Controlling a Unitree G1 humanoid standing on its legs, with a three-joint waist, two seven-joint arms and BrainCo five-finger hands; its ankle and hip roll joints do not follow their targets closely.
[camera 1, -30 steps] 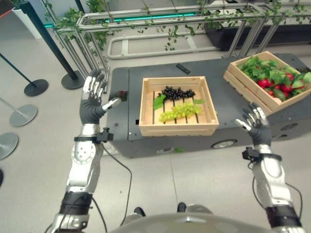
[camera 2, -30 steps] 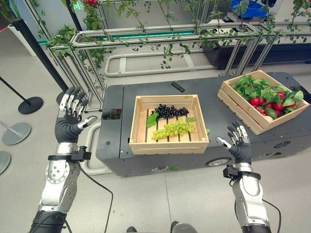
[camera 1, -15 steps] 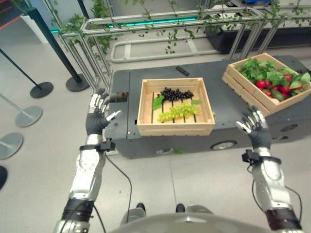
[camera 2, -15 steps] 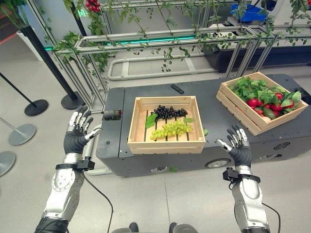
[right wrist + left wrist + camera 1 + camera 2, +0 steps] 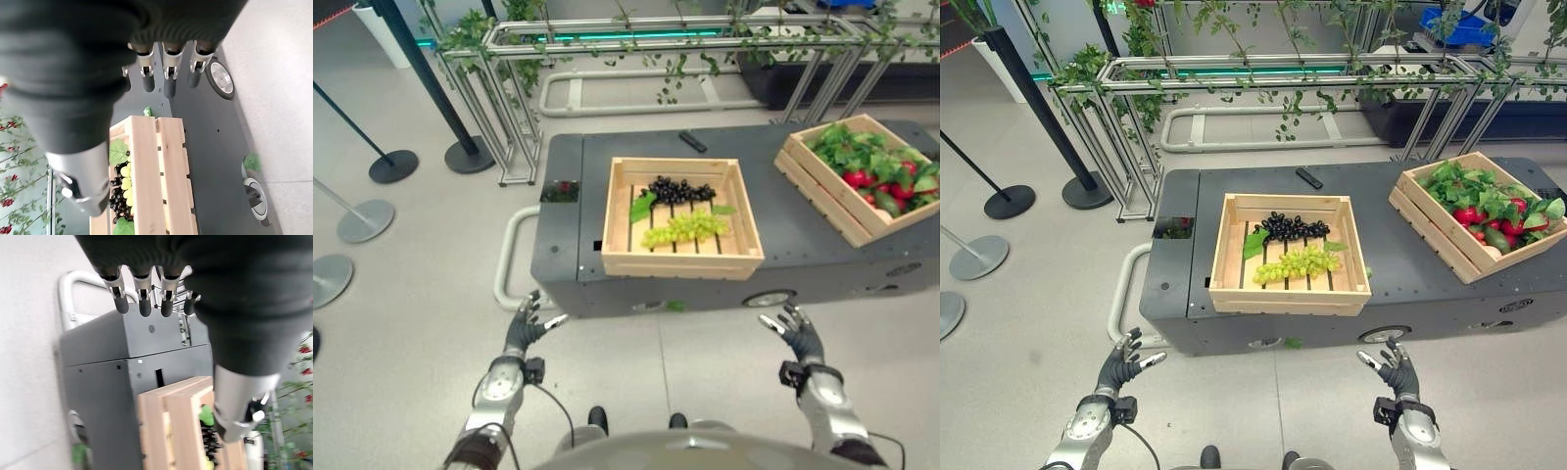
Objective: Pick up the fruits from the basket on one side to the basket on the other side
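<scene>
A wooden crate (image 5: 681,263) sits on the dark cart (image 5: 568,245) and holds a bunch of black grapes (image 5: 676,189), a bunch of green grapes (image 5: 685,228) and green leaves. A second wooden crate (image 5: 822,191) at the cart's right end is full of leafy greens (image 5: 847,147) and red fruits (image 5: 862,179). My left hand (image 5: 523,331) is a little above the cart top's height in front of the cart's left corner, open and empty. My right hand (image 5: 797,333) is a little above the cart top's height in front of the cart's right part, open and empty. The grape crate (image 5: 146,171) appears past my right hand's fingers.
A small black remote (image 5: 693,142) lies at the back of the cart. A white bar handle (image 5: 509,259) sticks out from the cart's left end. Metal racks with vines (image 5: 607,39) stand behind. Stanchion posts with round bases (image 5: 393,164) stand on the floor at the left.
Both hands have dropped from high above the cart top to a little above its height, still open. The whole scene has shifted as the camera moved.
</scene>
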